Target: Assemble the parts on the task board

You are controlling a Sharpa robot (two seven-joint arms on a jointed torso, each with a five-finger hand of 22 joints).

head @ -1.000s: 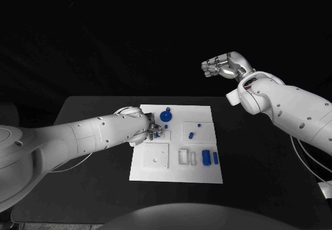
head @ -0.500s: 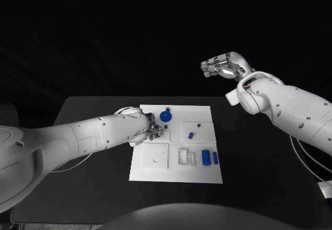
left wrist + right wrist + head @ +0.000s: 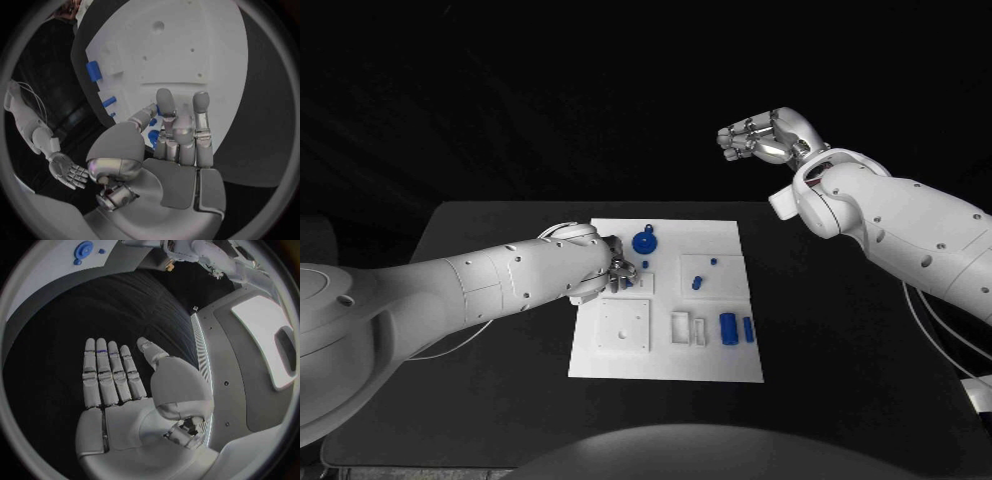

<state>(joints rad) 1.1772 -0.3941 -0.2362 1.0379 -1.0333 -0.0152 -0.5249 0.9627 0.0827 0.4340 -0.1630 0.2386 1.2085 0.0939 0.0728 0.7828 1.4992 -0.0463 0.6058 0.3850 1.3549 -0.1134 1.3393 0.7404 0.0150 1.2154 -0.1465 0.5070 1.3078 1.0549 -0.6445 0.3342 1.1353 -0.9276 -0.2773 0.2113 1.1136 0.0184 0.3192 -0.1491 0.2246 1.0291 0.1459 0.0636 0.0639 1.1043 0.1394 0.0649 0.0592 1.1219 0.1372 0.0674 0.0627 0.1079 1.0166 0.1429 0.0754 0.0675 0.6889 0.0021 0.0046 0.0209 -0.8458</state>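
White board: the task board point(image 3: 666, 345) is lying in the middle of the black table point(image 3: 488, 390), long side running away from the robot.
Left hand: the left hand point(image 3: 616, 268) is resting low over the board's left edge, just beside the blue round part point(image 3: 645, 242); in the left wrist view its fingers point(image 3: 201, 107) are reaching close together onto the board, with a small blue piece point(image 3: 153, 137) showing behind them, and I cannot tell whether they are pinching it.
Right hand: the right hand point(image 3: 762, 137) is hanging high beyond the table's far right corner, well apart from the board; in the right wrist view its fingers point(image 3: 109, 372) are lying straight side by side, thumb apart, holding nothing.
Blue parts: two blue cylinders point(image 3: 728, 327) are lying on their sides near the board's right edge; two smaller blue pieces point(image 3: 698, 283) are sitting in the square block nearer the middle.
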